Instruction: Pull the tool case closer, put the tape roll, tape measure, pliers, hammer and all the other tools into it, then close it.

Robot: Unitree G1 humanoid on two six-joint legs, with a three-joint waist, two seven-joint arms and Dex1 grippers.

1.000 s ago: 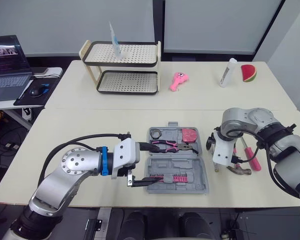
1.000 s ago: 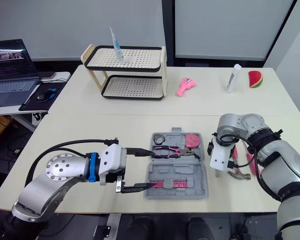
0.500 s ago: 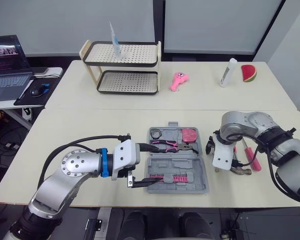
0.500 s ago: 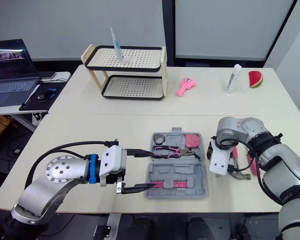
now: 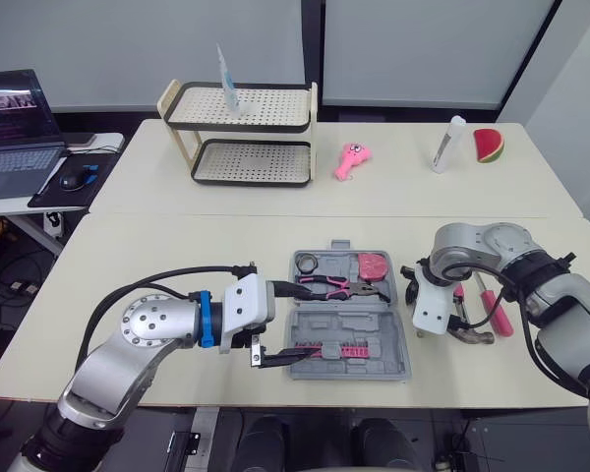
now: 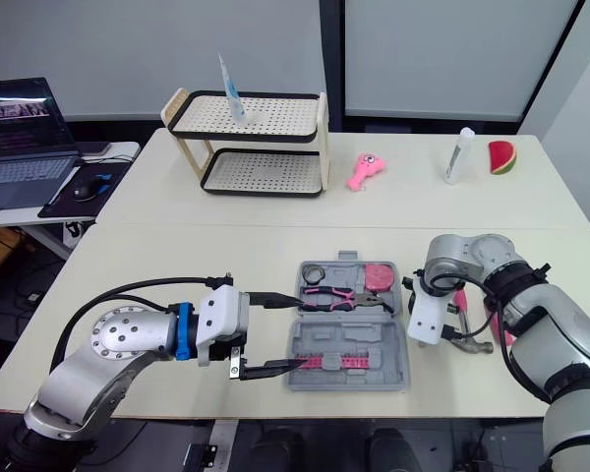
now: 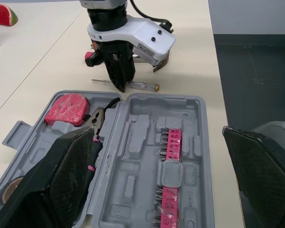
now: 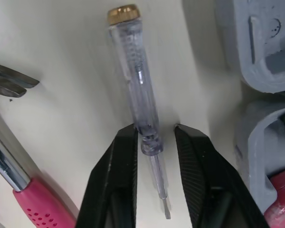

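The grey tool case [image 5: 349, 317] lies open at the table's front centre. It holds a tape roll [image 5: 308, 263], pink-handled pliers [image 5: 334, 286], a pink tape measure [image 5: 374, 265] and a pink bit strip [image 7: 170, 156]. My left gripper [image 5: 291, 324] is open, its fingers spanning the case's left end. Right of the case, my right gripper [image 8: 154, 135] points down at the table. Its fingers stand slightly apart on either side of a clear-handled tester screwdriver [image 8: 135, 90]. A pink-handled hammer [image 5: 469, 334] and a pink screwdriver [image 5: 494, 310] lie just beyond it.
A two-tier rack [image 5: 241, 133] stands at the back left. A pink toy [image 5: 352, 159], a white bottle [image 5: 448, 144] and a watermelon slice [image 5: 489, 144] sit along the back. A laptop [image 5: 15, 128] rests on a side desk to the far left.
My right gripper has shifted slightly towards the case, over the clear screwdriver. The left arm and the case have not moved.
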